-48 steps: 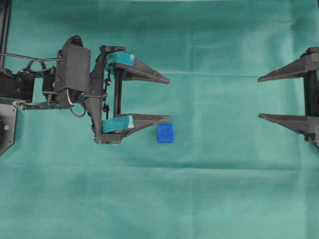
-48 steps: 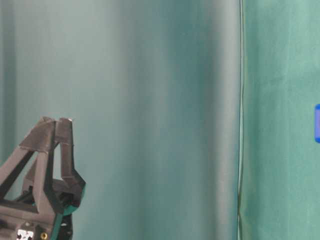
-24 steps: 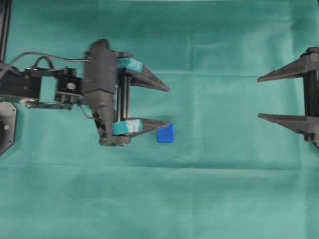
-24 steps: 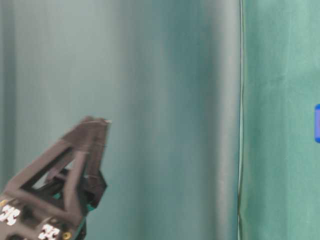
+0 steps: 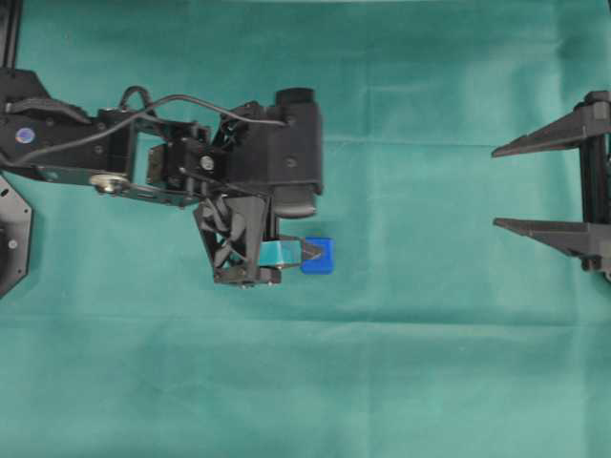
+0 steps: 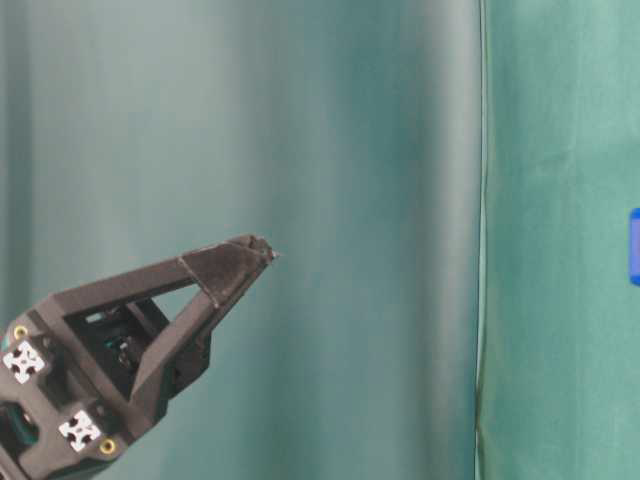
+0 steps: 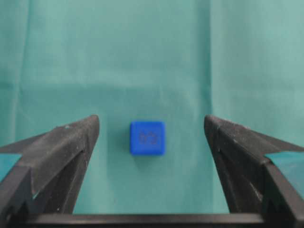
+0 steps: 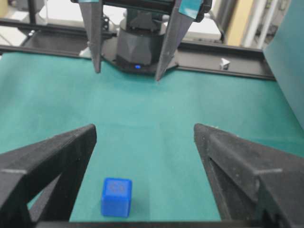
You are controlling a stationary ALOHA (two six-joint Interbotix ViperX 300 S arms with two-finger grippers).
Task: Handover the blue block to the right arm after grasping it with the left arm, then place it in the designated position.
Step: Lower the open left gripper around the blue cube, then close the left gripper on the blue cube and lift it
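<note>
The blue block lies on the green cloth, with a faint mark on its top face. My left gripper points down over it, open, and the block sits on the cloth between the two black fingers, touching neither. From above, one teal-taped finger shows just left of the block; the wrist hides the other. My right gripper waits open and empty at the right edge. In its own view, the block lies ahead at lower left and the left gripper hangs beyond. The designated position is not visible.
Green cloth covers the whole table. The left arm's black base and links fill the left side. A black frame rail runs along the far edge in the right wrist view. A green backdrop fills the table-level view.
The left arm has reached to the right and tipped its gripper downward over the block. The block and the right arm have stayed put. Both grippers remain open.
</note>
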